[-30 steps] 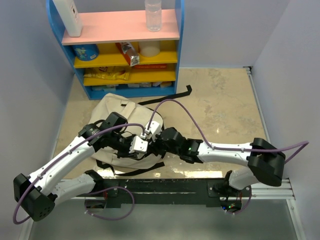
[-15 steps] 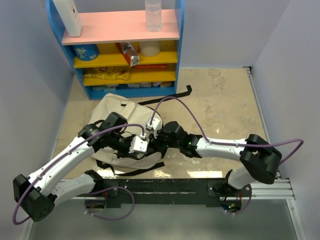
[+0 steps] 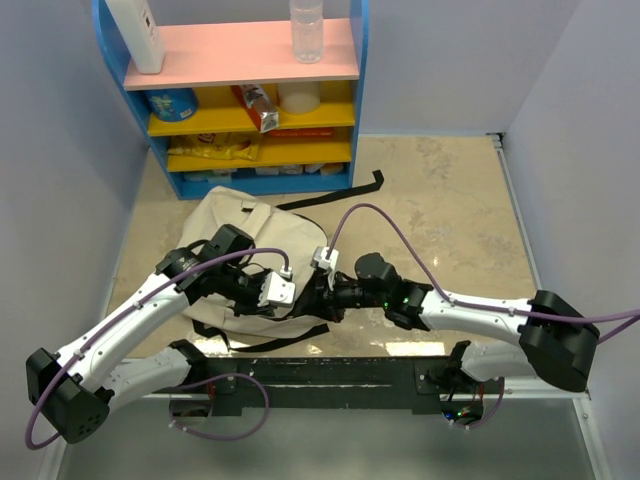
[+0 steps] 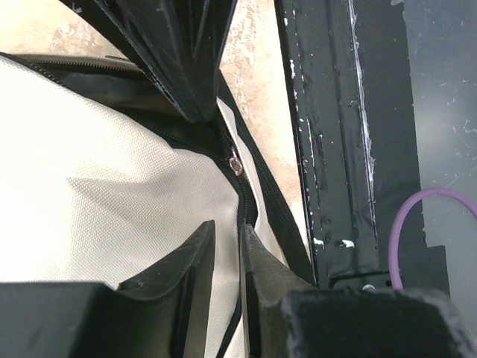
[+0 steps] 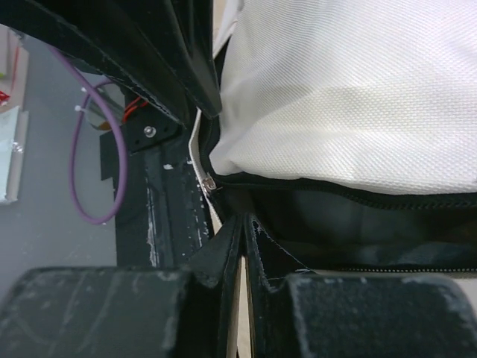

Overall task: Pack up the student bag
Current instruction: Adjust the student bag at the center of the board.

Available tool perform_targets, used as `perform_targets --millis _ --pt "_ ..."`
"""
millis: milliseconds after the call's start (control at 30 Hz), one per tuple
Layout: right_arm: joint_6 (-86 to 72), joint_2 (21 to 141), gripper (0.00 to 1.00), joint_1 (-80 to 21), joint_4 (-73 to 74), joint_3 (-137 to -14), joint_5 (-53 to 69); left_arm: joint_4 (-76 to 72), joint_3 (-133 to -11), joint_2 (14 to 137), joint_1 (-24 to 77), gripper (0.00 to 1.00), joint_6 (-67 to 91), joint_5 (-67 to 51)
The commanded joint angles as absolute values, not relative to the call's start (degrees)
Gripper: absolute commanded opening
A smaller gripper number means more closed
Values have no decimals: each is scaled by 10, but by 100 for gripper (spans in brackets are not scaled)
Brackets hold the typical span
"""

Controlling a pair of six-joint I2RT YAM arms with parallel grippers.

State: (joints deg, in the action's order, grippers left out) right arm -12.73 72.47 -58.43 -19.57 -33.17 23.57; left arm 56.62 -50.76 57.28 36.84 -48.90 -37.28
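The student bag, a beige backpack with black zippers, lies on the floor in front of the shelf, under both arms. My left gripper is shut on the bag's cloth beside the black zipper line, just below a small metal zipper pull. My right gripper is shut on a thin beige edge at the corner of the bag's opening, close to the same pull. The opening gapes and shows dark lining under the beige top panel. From above, the two grippers meet at the bag's near right corner.
A blue shelf unit with a pink top stands at the back, holding a clear bottle, a white container and packets. A black strap trails over the floor. The black base rail runs right beside the bag.
My right gripper has moved toward the bag's near corner, and its jaws have closed on the opening's edge. The right arm's elbow swung out to the right. The left arm held still.
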Motion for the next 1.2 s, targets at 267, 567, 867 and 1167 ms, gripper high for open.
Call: perform_targets --millis 267,567,867,1167 --pt "-154 740 15 -611 -234 -334 264 558 -524 573 376 25 -480 -383" --pt "-110 737 33 -706 -156 -354 59 541 -525 586 383 26 -470 -385" --pt "-63 737 34 -711 -120 -387 -11 544 -515 573 383 25 -469 -374" --pt "-65 736 10 -720 -104 -407 -9 548 -502 561 383 25 -473 -367"
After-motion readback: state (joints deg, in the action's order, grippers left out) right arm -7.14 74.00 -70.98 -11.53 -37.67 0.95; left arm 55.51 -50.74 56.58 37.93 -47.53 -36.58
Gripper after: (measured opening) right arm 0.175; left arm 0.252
